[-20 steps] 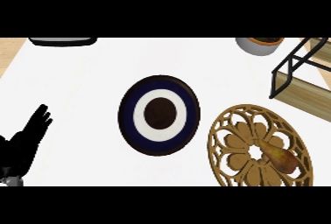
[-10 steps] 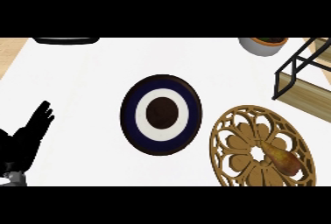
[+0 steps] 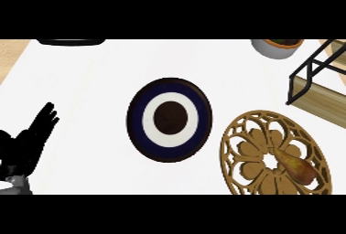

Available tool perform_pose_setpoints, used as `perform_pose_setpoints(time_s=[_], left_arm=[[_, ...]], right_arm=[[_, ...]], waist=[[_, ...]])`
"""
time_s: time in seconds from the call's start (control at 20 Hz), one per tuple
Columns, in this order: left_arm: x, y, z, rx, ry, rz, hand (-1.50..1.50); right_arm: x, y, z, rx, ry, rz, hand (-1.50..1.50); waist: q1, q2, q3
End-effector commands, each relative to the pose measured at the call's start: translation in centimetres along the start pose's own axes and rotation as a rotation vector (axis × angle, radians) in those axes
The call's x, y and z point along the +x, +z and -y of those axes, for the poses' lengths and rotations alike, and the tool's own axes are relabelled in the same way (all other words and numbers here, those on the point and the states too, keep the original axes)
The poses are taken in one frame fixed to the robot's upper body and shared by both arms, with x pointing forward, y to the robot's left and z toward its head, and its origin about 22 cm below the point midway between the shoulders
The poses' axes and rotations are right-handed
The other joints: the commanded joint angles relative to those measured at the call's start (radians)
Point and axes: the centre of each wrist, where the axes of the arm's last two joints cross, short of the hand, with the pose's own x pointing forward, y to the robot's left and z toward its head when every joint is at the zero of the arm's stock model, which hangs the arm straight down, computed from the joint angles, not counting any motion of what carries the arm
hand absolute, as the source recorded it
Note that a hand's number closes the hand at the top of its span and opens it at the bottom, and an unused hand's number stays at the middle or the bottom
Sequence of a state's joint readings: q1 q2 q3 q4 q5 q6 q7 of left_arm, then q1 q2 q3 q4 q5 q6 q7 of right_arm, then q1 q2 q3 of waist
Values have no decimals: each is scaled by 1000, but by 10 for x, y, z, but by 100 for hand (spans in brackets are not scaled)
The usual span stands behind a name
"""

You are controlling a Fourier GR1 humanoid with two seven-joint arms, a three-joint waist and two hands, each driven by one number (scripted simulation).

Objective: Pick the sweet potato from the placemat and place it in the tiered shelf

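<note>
The sweet potato (image 3: pixel 296 166) lies on the round, carved wooden placemat (image 3: pixel 251 139) at the lower right of the white desk (image 3: pixel 88 82), untouched — the tiered shelf (image 3: pixel 317 77), black-framed with a wooden board, stands beyond it at the right edge. Left of the placemat sits a dark blue plate (image 3: pixel 169 119) with a white ring and brown middle. The left robot hand (image 3: pixel 30 141) rests at the lower left edge, fingers straight and released, grasping nothing.

My L hand (image 3: pixel 28 141) sat at lower-left edge, fingers straight and pointing up, resting open. R hand wasn't in view. Bit of grey wrist showed below L hand.
</note>
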State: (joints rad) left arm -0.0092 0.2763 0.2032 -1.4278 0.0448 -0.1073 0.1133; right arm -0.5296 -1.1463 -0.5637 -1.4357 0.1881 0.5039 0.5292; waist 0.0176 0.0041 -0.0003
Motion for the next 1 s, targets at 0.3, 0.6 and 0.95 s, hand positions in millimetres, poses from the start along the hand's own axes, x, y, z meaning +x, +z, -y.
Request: perform_pose_setpoints(time_s=[0.3, 0.6, 0.95], left_arm=[[2, 1, 11, -7, 12, 2, 0], [7, -11, -3, -2, 0, 12, 0], [8, -3, -5, -7, -6, 8, 0]], right_arm=[[-7, -51, -42, -24, 21, -34, 150], [-62, -73, -61, -5, -27, -72, 150], [-69, -88, -78, -31, -60, -211, -150]], waist=[[9, 1, 0], [5, 4, 1], [8, 2, 1]])
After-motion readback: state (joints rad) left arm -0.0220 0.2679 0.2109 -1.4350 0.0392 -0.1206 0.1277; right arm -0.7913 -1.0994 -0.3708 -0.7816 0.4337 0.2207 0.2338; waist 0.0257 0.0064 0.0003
